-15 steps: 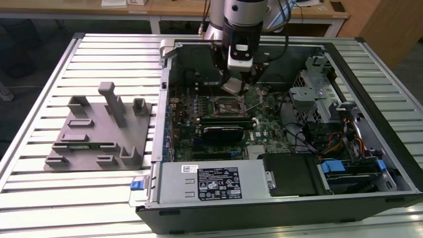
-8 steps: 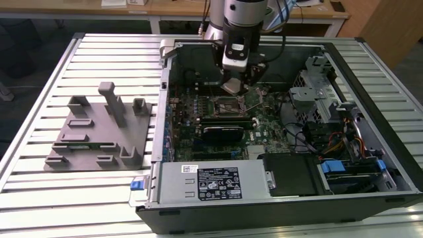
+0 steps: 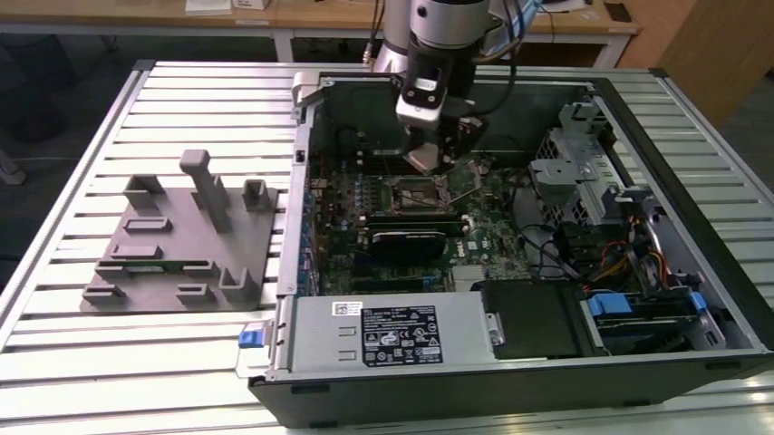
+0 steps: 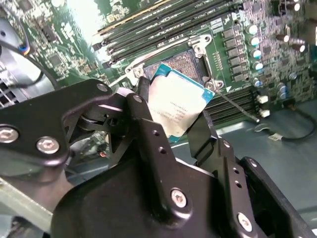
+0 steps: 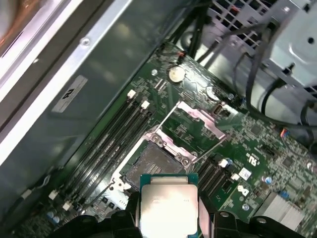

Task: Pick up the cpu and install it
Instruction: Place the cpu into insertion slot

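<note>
Jaws: closed on the cpu [image 4: 176, 101]. The two black fingers [image 4: 148, 124] press its opposite edges, so the silvery top and the underside stay untouched.

Grip, reason: an edge hold likely spares the contact face and leaves the chip's outline free to meet its seat.

Arm end: the gripper [image 3: 426, 156] hangs inside the open computer case [image 3: 484, 391], over the middle of the motherboard [image 3: 484, 227].

Chip position: the cpu is in the air just above the socket [image 5: 154, 167], apart from it and not seated. In the second wrist view it looks slightly tilted against the board.

Socket state: the seat is bare and unobstructed, its dark contact field showing in the first wrist view.

Load plate: the load plate [image 5: 198, 118] stands raised and folded away beside the socket, and the thin lever [image 5: 210, 150] lies unlatched next to it, which is why the seat is reachable from above.

Neighbours: the long memory slots [image 5: 114, 134] run alongside the socket, near the chip's path but clear of the fingers.

Fixture: the grey fixture block [image 3: 181, 245] rests on the slatted table [image 3: 72, 344], at the exterior view's left of the case and well apart from the gripper.

Stage, as judged: the pick-up is done, while installation is not yet done, since the chip is poised over its seat.
</note>
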`<control>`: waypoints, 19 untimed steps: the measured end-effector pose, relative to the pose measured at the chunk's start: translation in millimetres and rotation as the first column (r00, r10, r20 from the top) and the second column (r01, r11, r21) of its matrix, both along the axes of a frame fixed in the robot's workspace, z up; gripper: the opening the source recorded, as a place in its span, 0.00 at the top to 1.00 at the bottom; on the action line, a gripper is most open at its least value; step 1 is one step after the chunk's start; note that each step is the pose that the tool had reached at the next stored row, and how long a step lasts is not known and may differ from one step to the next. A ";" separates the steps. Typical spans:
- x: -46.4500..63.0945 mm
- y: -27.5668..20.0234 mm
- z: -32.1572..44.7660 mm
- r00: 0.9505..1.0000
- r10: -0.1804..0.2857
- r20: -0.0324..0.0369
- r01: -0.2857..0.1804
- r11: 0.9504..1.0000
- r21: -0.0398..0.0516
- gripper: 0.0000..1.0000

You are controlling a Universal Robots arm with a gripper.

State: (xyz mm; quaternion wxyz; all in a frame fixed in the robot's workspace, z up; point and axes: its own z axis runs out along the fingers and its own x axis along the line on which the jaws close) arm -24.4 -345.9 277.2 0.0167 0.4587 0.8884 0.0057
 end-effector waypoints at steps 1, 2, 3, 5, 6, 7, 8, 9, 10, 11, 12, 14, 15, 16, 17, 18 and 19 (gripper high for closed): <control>0.0 0.0 -0.1 1.000 -0.016 0.000 0.016 1.000 0.000 0.45; 0.0 0.0 -0.1 0.999 -0.032 0.000 0.032 0.999 0.000 0.45; 0.0 0.0 -0.1 0.999 -0.048 0.000 0.048 0.999 0.000 0.45; 0.0 0.0 -0.3 0.996 -0.084 0.000 0.084 0.996 0.000 0.45; 0.0 0.0 -0.4 0.995 -0.102 0.000 0.102 0.995 0.000 0.45; 0.0 0.0 -0.4 0.993 -0.120 0.000 0.120 0.993 0.000 0.45; 0.0 0.0 -0.5 0.990 -0.138 0.000 0.138 0.990 0.000 0.45; 0.0 0.0 -0.7 0.988 -0.157 0.000 0.157 0.988 0.000 0.45; 0.0 0.0 -0.8 0.985 -0.175 0.000 0.175 0.985 0.000 0.45; 0.0 0.0 -0.9 0.981 -0.193 0.000 0.193 0.981 0.000 0.45; 0.0 0.0 -1.0 0.978 -0.210 0.000 0.210 0.978 0.000 0.45; 0.0 0.0 -1.3 0.969 -0.245 0.000 0.245 0.969 0.000 0.45; 0.0 0.0 -1.4 0.965 -0.264 0.000 0.264 0.965 0.000 0.45; 0.0 0.0 -1.4 0.960 -0.281 0.000 0.281 0.960 0.000 0.45; 0.0 0.0 -1.5 0.955 -0.298 0.000 0.298 0.955 0.000 0.45; 0.0 0.0 -1.5 0.949 -0.315 0.000 0.315 0.949 0.000 0.45; 0.0 0.0 -1.6 0.943 -0.332 0.000 0.332 0.943 0.000 0.45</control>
